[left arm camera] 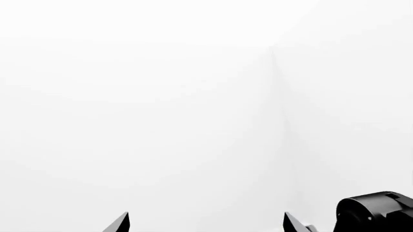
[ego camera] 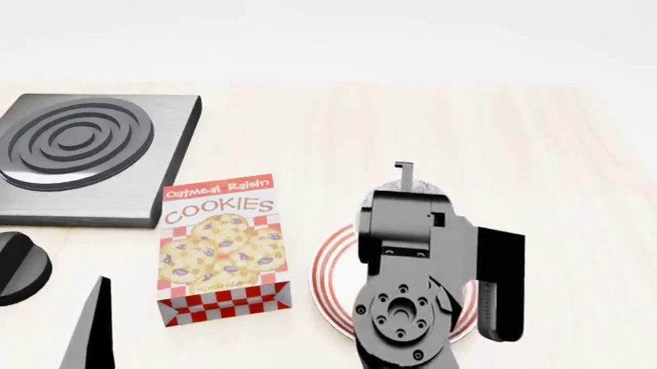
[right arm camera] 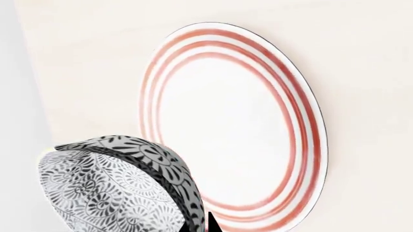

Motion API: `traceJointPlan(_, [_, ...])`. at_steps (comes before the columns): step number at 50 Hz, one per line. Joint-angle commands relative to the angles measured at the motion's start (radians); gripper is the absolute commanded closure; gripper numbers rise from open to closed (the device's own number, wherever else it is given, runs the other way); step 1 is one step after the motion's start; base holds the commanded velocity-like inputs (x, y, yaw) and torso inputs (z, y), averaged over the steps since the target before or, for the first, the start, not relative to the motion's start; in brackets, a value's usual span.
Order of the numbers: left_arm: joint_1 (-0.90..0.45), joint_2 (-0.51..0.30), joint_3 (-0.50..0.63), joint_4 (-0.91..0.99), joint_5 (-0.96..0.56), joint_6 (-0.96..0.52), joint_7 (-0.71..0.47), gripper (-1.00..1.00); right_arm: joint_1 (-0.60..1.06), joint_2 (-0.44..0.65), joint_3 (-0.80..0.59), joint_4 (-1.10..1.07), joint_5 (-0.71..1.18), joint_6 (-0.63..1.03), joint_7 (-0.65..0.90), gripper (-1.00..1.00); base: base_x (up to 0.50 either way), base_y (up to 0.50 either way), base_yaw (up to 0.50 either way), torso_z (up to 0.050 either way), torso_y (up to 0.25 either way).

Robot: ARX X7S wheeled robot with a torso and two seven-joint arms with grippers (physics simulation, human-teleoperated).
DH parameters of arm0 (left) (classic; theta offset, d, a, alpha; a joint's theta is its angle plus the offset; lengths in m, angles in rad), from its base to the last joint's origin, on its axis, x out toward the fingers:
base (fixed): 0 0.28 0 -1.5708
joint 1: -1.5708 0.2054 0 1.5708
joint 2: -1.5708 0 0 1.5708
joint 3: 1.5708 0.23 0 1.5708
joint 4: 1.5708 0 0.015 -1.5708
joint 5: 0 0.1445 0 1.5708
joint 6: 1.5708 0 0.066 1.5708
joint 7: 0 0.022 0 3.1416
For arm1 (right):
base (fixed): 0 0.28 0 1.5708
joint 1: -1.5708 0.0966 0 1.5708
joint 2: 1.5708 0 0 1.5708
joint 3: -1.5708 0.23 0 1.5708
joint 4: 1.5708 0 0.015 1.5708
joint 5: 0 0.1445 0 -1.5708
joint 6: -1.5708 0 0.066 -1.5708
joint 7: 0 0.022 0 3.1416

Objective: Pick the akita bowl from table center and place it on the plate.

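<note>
Light wooden table (ego camera: 534,154) against white background. The right end effector (right arm camera: 201,226) grips the akita bowl (right arm camera: 119,188) by its rim, above the plate (right arm camera: 232,121). Transport step in hand; next, lowering and release onto the plate centre. Left end effector (left arm camera: 206,223) stands wide, empty.

Table (ego camera: 534,154): plate (ego camera: 331,269), cookie box (ego camera: 221,246), burner (ego camera: 88,157).

We record a pale light-wood table (ego camera: 575,169) under even, bright light, and plain white walls (left arm camera: 142,96) meeting at a faint corner.
</note>
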Motion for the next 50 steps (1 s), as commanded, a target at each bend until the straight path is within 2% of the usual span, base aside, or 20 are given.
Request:
traceJointPlan(1, [0.002, 0.01, -0.005, -0.015, 0.013, 0.012, 0.012, -1.0, 0.037, -0.01, -0.041, 0.096, 0.07, -0.002, -0.09, 1.0, 0.0, 0.0, 0.0, 0.0, 0.0])
traceJointPlan(20, [0.004, 0.003, -0.007, -0.017, 0.007, 0.012, 0.007, -1.0, 0.108, -0.016, -0.137, 0.278, 0.241, 0.009, -0.231, 1.0, 0.0, 0.0, 0.0, 0.001, 0.001])
traceJointPlan(28, [0.003, 0.005, -0.005, -0.031, 0.01, 0.022, 0.008, -1.0, 0.151, -0.019, -0.246, 0.383, 0.387, 0.01, -0.314, 1.0, 0.0, 0.0, 0.0, 0.0, 0.0])
traceJointPlan(42, [-0.002, -0.001, -0.008, -0.015, 0.0, 0.003, -0.001, -1.0, 0.176, -0.019, -0.372, 0.459, 0.562, 0.004, -0.398, 1.0, 0.0, 0.0, 0.0, 0.0, 0.0])
traceJointPlan(50, [0.003, 0.001, -0.004, -0.03, 0.008, 0.021, 0.002, -1.0, 0.174, -0.008, -0.402, 0.437, 0.594, -0.015, -0.399, 1.0, 0.0, 0.0, 0.0, 0.0, 0.001])
